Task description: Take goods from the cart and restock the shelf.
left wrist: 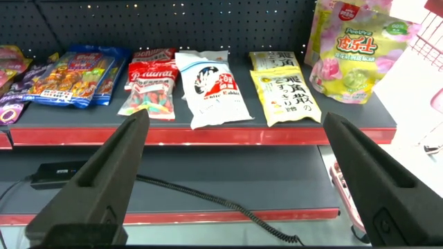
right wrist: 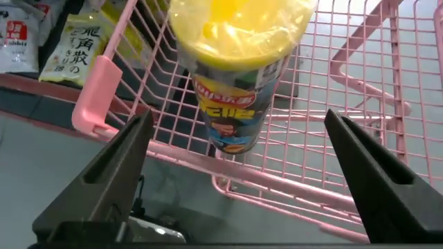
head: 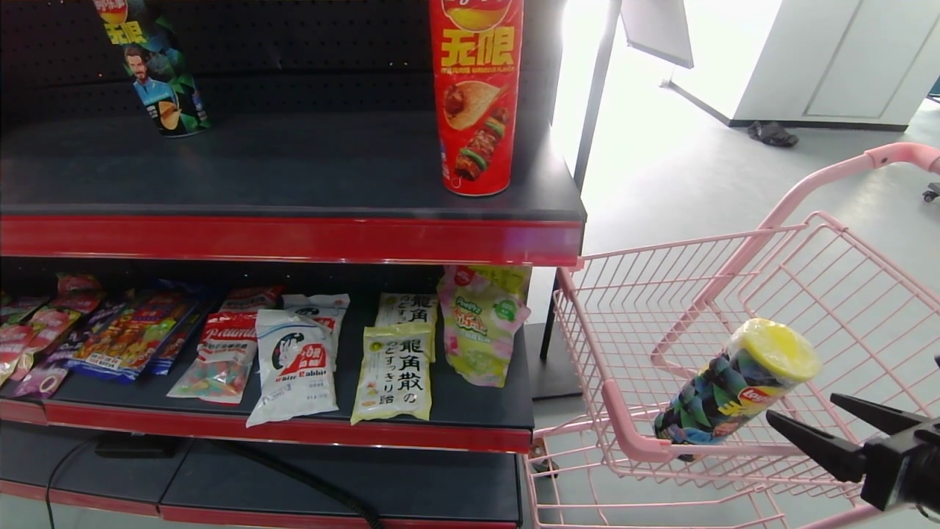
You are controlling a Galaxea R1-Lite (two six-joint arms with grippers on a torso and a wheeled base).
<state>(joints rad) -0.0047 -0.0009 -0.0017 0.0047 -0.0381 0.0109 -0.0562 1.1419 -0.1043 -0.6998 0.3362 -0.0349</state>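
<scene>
Chip can (head: 734, 382) is lying tilted in the pink cart (head: 631, 433), base wedged down against the cart's near corner on the shelf side, yellow lid pointing up and back toward the robot's right. Right gripper (head: 802, 405) is hovering just beside the lid end, jaws spread wide and holding nothing. From the right wrist view the lid is facing almost straight into the gap between the jaws, so the can's long axis is running roughly along the line of approach rather than across it. Judging from that, a grasp is probably calling for the jaws to close across the body just below the lid, or for the wrist to turn first. Left gripper (left wrist: 235, 116) is sitting low before the lower shelf (left wrist: 208, 131) of snack bags, jaws also wide open and empty, well apart from the cart; the right arm is plainly the nearer one. Upper shelf (head: 294, 169) is carrying a red can (head: 476, 95) and a dark can (head: 158, 73), with bare board between them waiting for stock.
</scene>
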